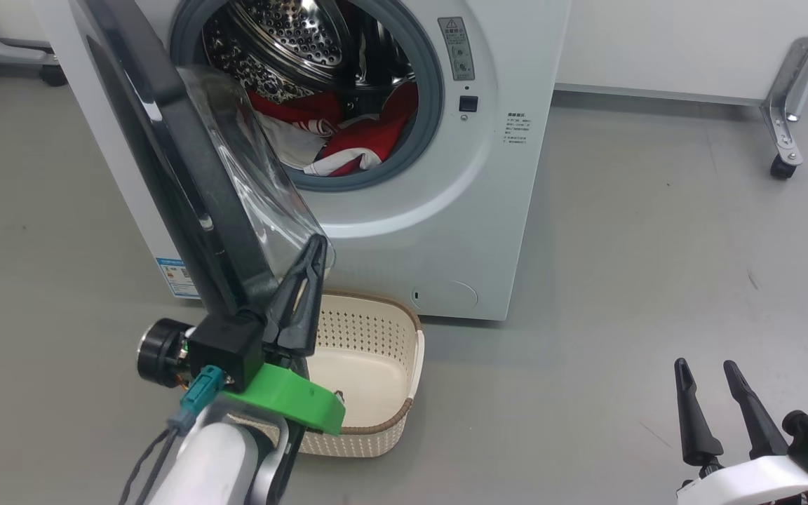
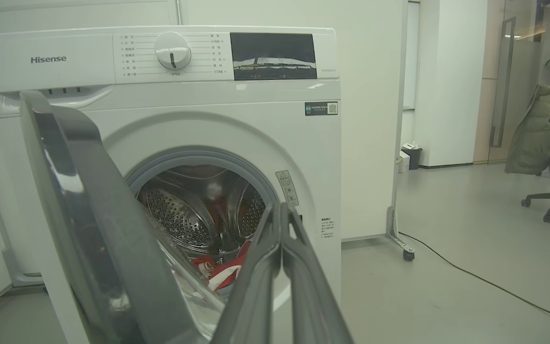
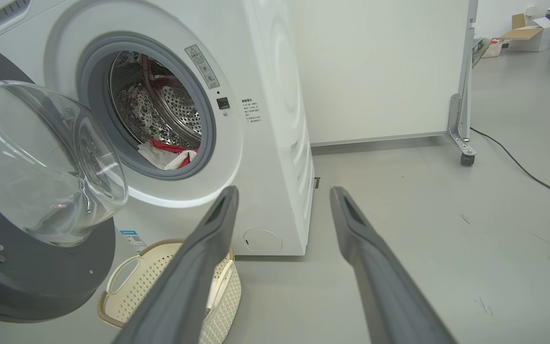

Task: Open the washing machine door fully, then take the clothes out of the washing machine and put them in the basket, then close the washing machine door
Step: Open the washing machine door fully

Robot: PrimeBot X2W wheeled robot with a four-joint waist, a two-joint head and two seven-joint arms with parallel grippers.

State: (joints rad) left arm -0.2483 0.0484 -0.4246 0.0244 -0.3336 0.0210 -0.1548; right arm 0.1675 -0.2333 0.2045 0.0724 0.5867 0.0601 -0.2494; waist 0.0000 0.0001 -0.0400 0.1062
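Left hand [image 1: 317,247] pinched together, tips at door [image 1: 186,168] glass, contact unclear. Right hand [image 1: 711,382] spread, well off. Clothes [image 1: 358,137] in drum; door hides part. Basket [image 1: 414,344] half behind left arm.

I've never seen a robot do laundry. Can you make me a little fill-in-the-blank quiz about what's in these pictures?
1. The red and white clothes lie in the washing machine's steel ____.
2. The door stands ____.
3. The cream basket sits on the ____.
4. The fingers held wide apart belong to the robot's ____ arm.
Missing: drum; open; floor; right.
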